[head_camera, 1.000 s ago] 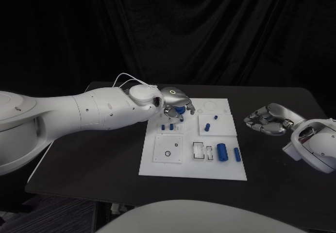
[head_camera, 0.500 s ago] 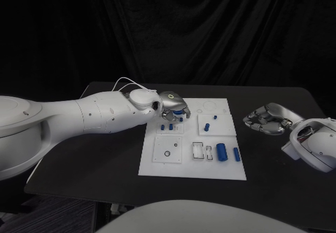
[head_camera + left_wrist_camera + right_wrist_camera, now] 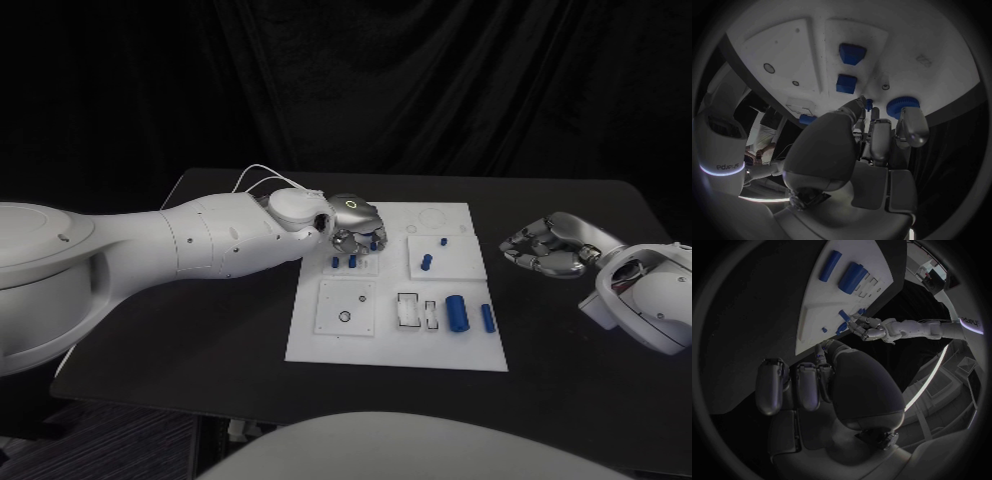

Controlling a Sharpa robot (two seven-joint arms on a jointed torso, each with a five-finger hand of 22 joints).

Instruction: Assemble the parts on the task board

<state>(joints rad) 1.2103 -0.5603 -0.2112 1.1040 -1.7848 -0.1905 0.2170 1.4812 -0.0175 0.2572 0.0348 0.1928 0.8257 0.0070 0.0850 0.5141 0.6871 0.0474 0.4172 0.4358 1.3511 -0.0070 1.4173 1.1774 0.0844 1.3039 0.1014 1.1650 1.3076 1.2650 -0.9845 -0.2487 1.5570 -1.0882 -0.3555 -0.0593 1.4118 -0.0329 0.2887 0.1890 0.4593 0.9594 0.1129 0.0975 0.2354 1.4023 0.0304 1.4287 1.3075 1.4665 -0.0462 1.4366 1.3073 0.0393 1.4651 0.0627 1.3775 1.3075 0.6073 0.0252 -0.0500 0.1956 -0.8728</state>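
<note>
The white task board [image 3: 397, 345] lies mid-table. My left hand [image 3: 356, 228] hovers over its far left corner, fingers curled down around a blue round part [image 3: 901, 106] just above the board [image 3: 786, 45]. Two small blue pegs [image 3: 343, 262] stand just in front of that hand and appear in the left wrist view as blue blocks [image 3: 846, 83]. Loose blue parts include a short one [image 3: 428, 263], a thick cylinder [image 3: 457, 312] and a thinner one [image 3: 489, 318]. My right hand [image 3: 548, 247] hangs right of the board with fingers [image 3: 798, 385] curled in, holding nothing.
A square plate with a round hole [image 3: 346, 305] and a slotted block [image 3: 418, 310] sit on the board's near half. The black table [image 3: 202, 330] extends on both sides. The right wrist view shows the board [image 3: 817, 305] and my left hand [image 3: 864, 327] beyond it.
My left hand has dropped slightly toward the board's far left corner, and its fingers now cover most of the blue part. The right hand has stayed put.
</note>
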